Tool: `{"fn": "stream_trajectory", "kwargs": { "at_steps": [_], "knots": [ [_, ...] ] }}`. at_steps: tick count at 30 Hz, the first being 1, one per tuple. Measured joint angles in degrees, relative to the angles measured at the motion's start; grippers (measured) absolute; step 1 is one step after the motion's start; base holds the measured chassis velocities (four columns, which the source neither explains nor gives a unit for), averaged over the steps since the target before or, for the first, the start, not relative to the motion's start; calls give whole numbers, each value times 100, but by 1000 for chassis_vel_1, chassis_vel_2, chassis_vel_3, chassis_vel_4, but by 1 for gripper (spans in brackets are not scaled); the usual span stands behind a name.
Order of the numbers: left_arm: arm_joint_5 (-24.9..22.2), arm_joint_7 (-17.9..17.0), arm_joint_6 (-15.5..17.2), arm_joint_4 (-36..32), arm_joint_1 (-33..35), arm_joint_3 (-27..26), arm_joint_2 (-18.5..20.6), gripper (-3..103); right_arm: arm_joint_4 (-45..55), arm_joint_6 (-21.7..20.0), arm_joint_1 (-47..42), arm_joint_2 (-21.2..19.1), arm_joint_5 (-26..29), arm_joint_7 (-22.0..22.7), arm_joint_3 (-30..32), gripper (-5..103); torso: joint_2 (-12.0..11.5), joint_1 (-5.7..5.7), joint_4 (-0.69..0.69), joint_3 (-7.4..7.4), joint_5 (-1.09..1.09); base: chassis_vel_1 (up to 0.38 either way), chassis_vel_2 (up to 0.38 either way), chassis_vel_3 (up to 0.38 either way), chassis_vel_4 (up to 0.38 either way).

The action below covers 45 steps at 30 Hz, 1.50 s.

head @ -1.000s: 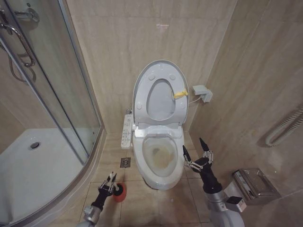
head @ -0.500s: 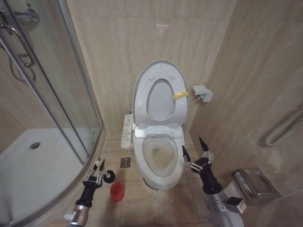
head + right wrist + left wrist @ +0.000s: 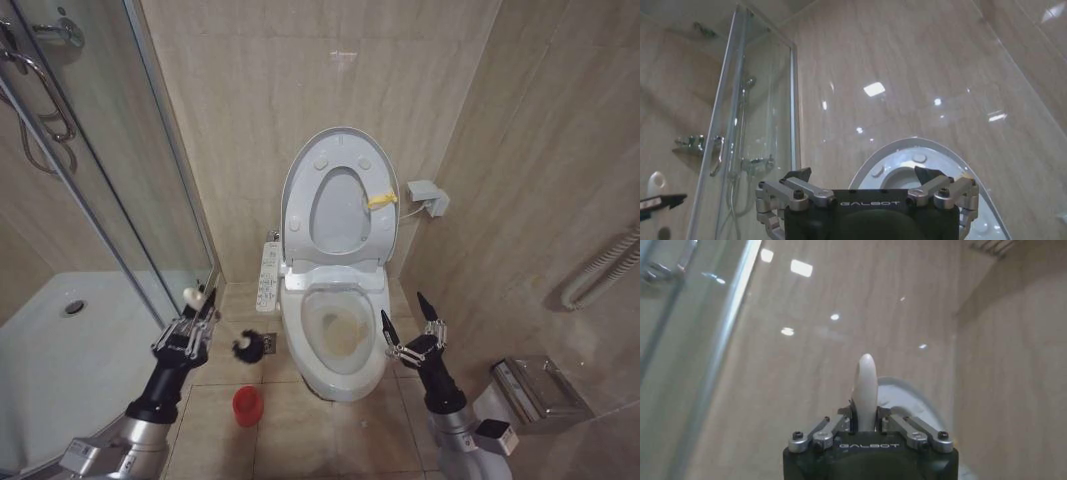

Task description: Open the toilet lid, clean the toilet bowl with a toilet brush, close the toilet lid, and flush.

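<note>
The toilet lid [image 3: 335,150] stands raised against the wall, with the ring seat up in front of it. Below it the toilet bowl [image 3: 337,335] lies open, yellowish inside. My left gripper [image 3: 196,315] is left of the bowl and shut on the toilet brush's white handle [image 3: 865,385]. The dark bristle head [image 3: 247,346] hangs just left of the bowl's rim, above the floor. On the tiles beneath stands the red holder [image 3: 247,405]. At the bowl's right side my right gripper [image 3: 410,325] is open and holds nothing; its wrist view looks past its gripper [image 3: 863,176] up at the lid [image 3: 933,155].
A glass shower door [image 3: 120,200] and a white shower tray [image 3: 60,350] fill the left. A bidet control panel [image 3: 268,275] sits at the toilet's left side. A metal box [image 3: 540,392] lies at the right wall, below a grey hose [image 3: 600,270].
My left gripper has lifted the brush out of the red holder and carried it up and forward; the bristle head now hangs beside the bowl. The right arm has barely moved.
</note>
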Motion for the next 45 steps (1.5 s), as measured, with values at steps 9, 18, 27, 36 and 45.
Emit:
{"fn": "stream_trajectory", "kwargs": {
  "at_steps": [9, 18, 27, 36, 45],
  "knots": [
    [-101, 46, 44, 1064, -1316, 901, 64, 21, -14, 11, -133, 289, -175, 35, 163, 100, -1, 1, 0, 1, -2, 0, 0, 0, 0],
    [1, -10, 133, 2054, -2559, 1881, -592, 21, -259, 108, -201, 719, -399, 42, 261, 100, -1, 1, 1, 1, -1, 0, 0, 0, 0],
    [34, 8, 93, 3111, -3578, 2618, -1076, 21, -818, 132, 102, 657, -301, 152, 277, 100, -1, 1, 1, 1, 1, 0, 0, 0, 0],
    [308, -53, -133, 4945, -4628, 3255, -1809, 21, -1309, 83, 389, 677, -267, 246, 278, 100, -1, 2, 2, 1, 2, 0, 0, 0, 0],
    [990, -141, -638, 6503, -5202, 3813, -2286, 21, -1348, 99, 399, 826, -295, 261, 356, 100, -1, 1, 1, 1, 1, 0, 0, 0, 0]
  ]
}}
